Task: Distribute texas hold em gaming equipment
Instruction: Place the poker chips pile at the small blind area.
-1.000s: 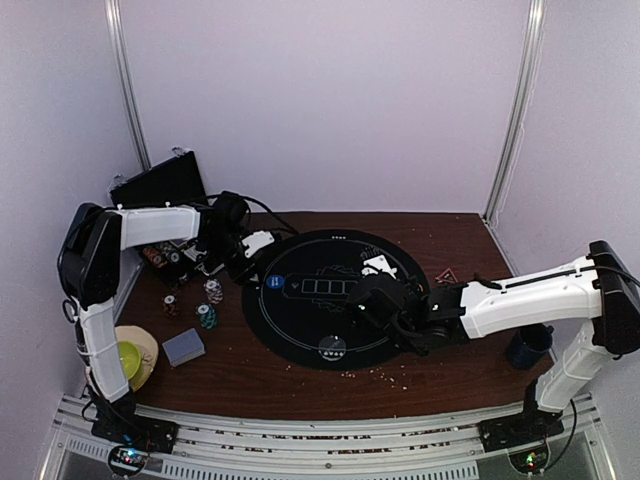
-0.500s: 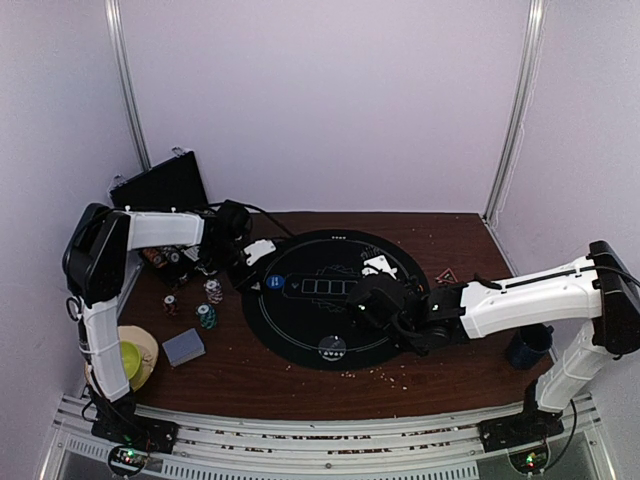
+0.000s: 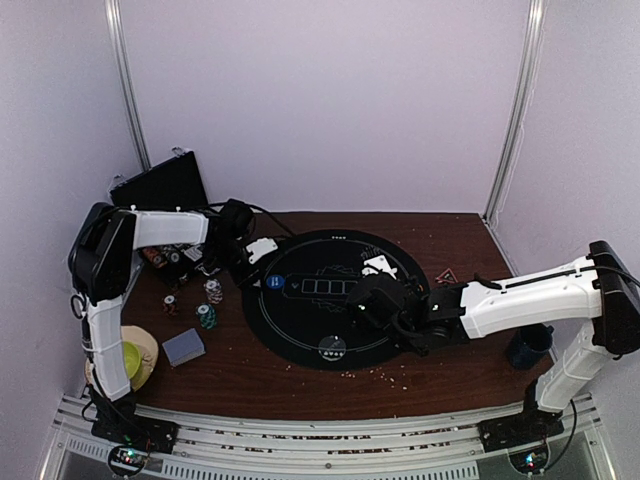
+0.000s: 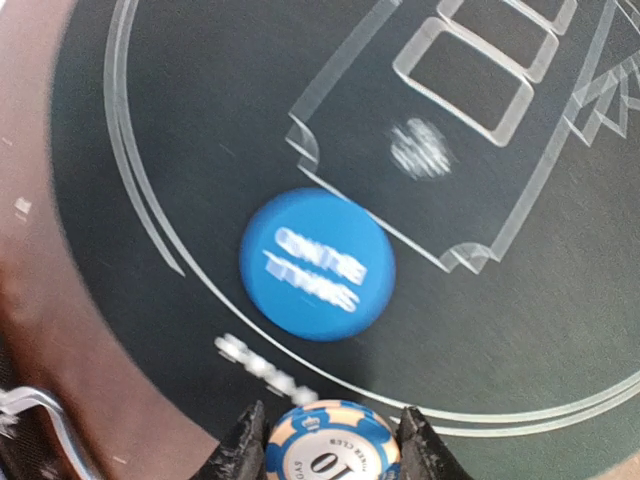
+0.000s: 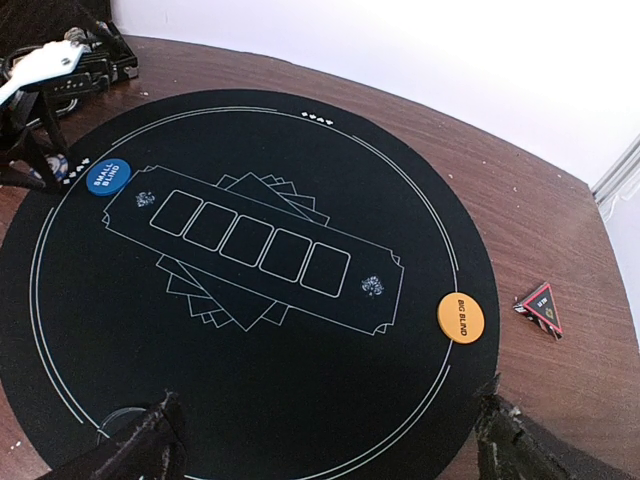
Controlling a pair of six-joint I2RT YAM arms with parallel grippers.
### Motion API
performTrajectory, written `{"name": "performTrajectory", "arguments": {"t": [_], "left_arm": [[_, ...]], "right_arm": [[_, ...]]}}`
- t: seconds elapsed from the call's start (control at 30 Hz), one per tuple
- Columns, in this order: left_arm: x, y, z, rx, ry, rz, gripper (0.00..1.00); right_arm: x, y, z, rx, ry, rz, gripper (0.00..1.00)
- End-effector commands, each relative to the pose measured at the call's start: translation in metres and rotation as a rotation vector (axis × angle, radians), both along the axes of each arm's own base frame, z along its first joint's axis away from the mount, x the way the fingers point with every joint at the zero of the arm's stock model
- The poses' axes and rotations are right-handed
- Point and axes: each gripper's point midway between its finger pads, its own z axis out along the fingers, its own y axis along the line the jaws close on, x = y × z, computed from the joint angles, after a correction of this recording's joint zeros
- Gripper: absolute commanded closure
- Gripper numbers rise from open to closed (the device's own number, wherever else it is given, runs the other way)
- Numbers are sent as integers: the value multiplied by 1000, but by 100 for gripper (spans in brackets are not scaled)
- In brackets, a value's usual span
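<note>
On the brown table [image 3: 300, 390], the black mat [image 5: 250, 390] already carries a blue button [image 4: 317, 264] and an orange button [image 5: 460, 317]. At the mat's left rim, the left gripper [image 4: 331, 448] pinches a chip [image 4: 333, 464]. The right gripper [image 5: 330, 445] hangs wide open and empty. The chip stacks [image 3: 210, 300] and cards [image 3: 183, 347] at lower left look undealt.

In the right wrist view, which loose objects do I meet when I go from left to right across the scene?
Round blue "small blind" button disc → round orange "big blind" button disc → small red and black triangular piece.
</note>
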Motion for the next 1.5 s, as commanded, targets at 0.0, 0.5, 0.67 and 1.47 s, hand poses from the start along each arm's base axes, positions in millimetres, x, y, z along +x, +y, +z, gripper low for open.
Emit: {"name": "performTrajectory", "arguments": {"t": [0.0,0.5,0.67,1.47], "left_arm": [[43,-11,22,-16,-102,40,70],[135,-14,32,-116,-120,164,70],[136,-15,18,-148,-90,170,70],[119,-15,5,-172,-36,163,71]], "right_arm": [[3,-9,9,9,-33,-37,0],[4,-10,7,2,-36,-44,0],[5,-9,6,0,-35,-43,0],[5,-8,4,-4,-28,-39,0]]}}
